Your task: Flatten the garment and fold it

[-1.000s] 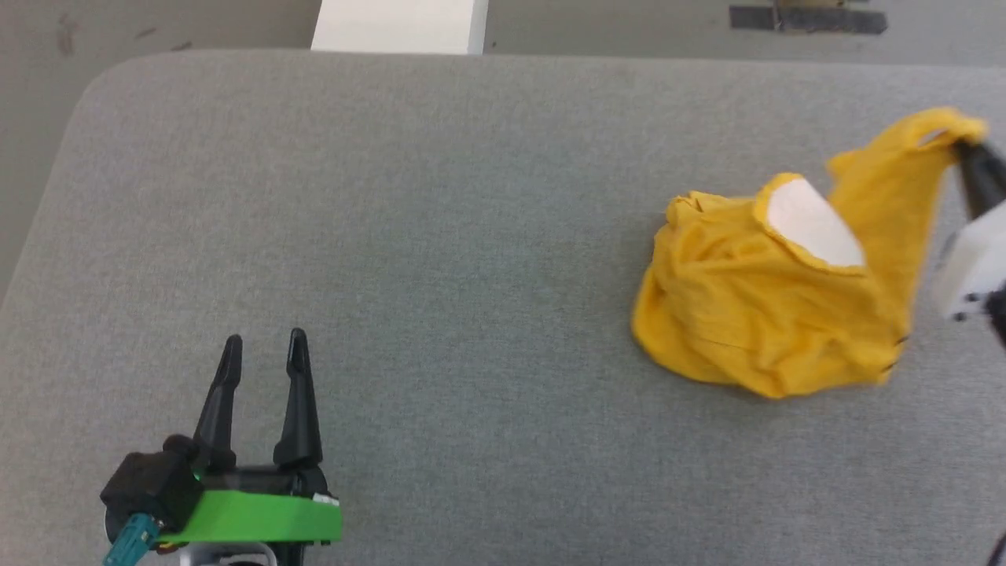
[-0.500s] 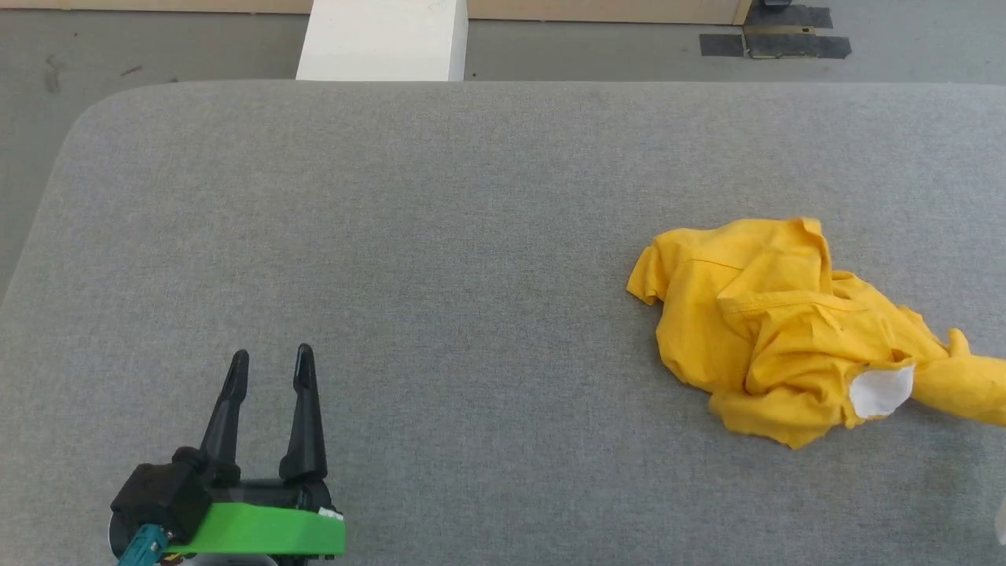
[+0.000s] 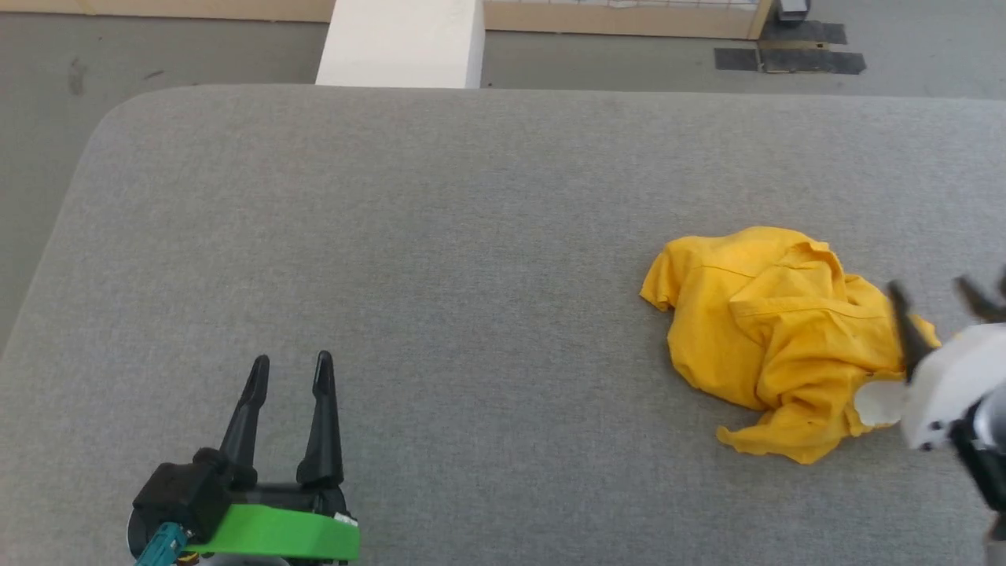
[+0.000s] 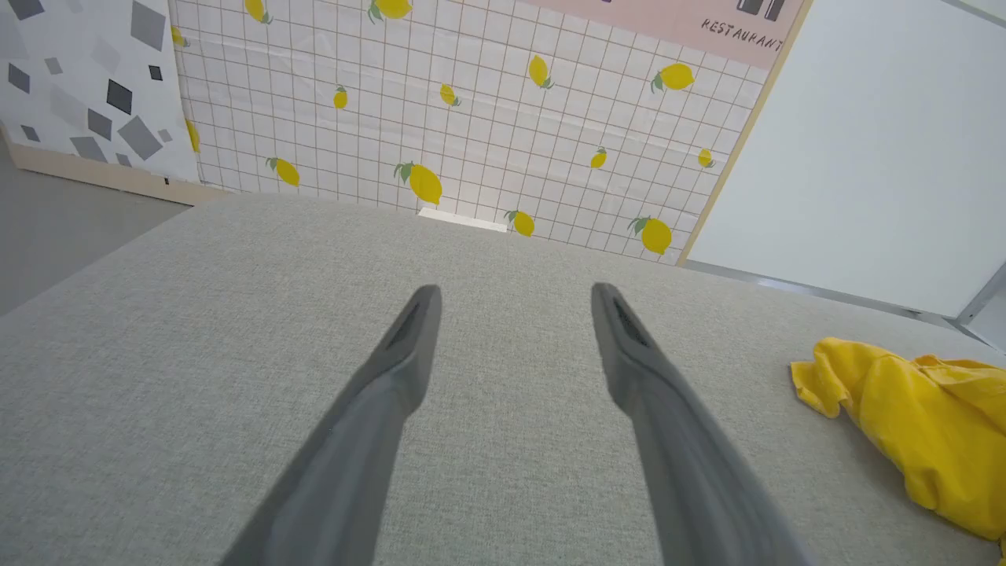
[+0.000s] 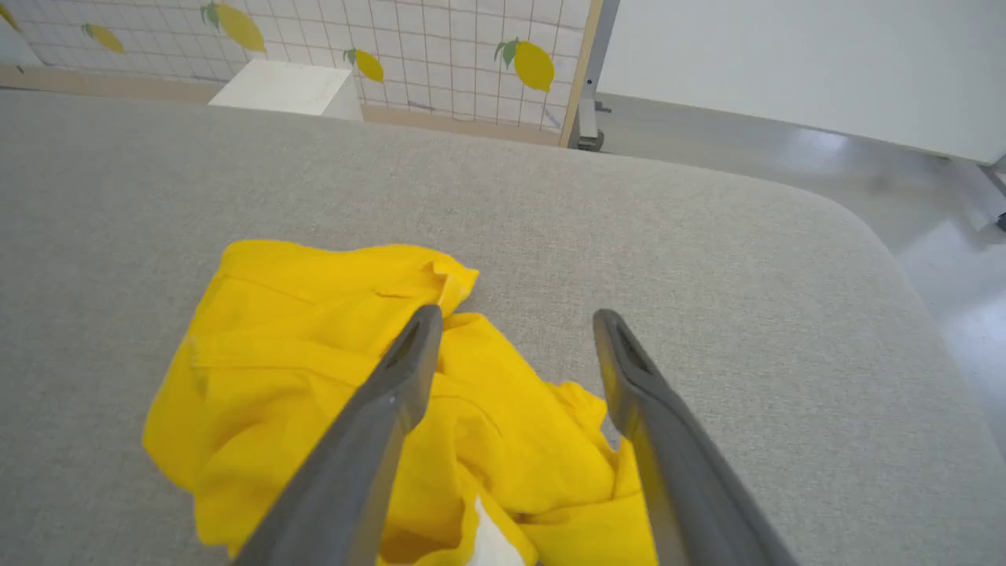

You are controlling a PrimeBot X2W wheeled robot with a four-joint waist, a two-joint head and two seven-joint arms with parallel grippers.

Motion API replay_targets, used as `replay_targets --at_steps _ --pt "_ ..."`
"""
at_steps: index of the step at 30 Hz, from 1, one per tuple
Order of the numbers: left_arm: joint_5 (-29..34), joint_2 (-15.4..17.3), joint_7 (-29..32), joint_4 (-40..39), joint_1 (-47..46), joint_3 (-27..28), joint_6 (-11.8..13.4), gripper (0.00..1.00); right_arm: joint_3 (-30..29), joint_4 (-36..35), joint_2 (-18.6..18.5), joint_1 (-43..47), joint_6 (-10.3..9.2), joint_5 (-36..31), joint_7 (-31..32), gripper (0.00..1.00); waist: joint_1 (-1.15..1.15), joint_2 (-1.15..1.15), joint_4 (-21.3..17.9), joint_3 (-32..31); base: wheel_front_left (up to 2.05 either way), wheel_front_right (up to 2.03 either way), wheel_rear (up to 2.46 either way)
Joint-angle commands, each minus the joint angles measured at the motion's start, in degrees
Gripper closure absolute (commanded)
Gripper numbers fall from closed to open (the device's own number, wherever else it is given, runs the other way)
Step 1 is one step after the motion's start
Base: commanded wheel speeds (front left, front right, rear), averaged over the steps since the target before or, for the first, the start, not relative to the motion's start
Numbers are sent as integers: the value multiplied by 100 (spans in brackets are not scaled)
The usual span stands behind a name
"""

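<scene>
Near left edge of the table: the left gripper is held well above the grey padded table, its black and green base at the bottom of the head view, fingers pointing away from the robot.
Left gripper state: fingers spread wide, nothing between them, bare grey cloth beneath them in the left wrist view.
Near right edge: the right gripper reaches in from the lower right on a white wrist, blurred in the head view.
Right gripper state: fingers parted with nothing clamped between them. In the right wrist view they stand over the near right part of the shirt; whether a tip touches the cloth cannot be told.
Garment: the garment lies in a crumpled heap on the right half of the table, well apart from the left gripper, mustard yellow, with seams and folds showing and one loose flap trailing toward the robot.
White patch: a white patch shows at the heap's near right side, just beside the right wrist.
Table: rounded far left corner, far edge straight.
Beyond the far edge: a white block stands against the table on a grey floor, with black tape patches to the right.
Background: a lemon-print wall and a white panel.
</scene>
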Motion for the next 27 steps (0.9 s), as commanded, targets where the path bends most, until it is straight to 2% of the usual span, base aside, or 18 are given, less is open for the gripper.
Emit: replay_targets --at_steps 1,4,9,10,11,12,16,22,27 --pt "-37 22 0 11 -4 -9 -8 0 130 -14 21 -20 -9 85 245 0 0 0 86 42 0 0 0" --pt "-64 18 -9 34 -15 7 -5 0 440 -89 -20 107 -9 189 747 0 0 0 182 84 0 0 0" --pt "-81 17 -20 58 -50 22 -17 0 698 143 -157 312 -9 103 893 0 0 0 303 165 0 0 0" --pt "-83 16 -22 60 -71 26 -17 0 726 245 -141 344 -9 106 895 5 0 0 332 178 0 0 0" --pt "-86 15 -23 61 -88 32 -16 0 733 316 -121 355 -9 96 887 78 0 0 351 184 0 0 0" --pt "-92 14 -25 62 -106 40 -17 0 781 374 -133 352 -9 75 872 100 0 0 372 187 0 0 0" --pt "-96 13 -30 70 -120 88 -5 0 814 303 -134 162 -9 98 697 100 0 0 372 163 0 0 0" --pt "-108 -1 -34 119 -94 86 3 0 972 -213 -292 -464 -9 121 455 100 0 0 353 25 0 0 0" --pt "-111 -16 -36 137 -92 57 16 0 1910 -656 -117 -924 -9 330 335 100 0 0 359 -13 0 0 0"
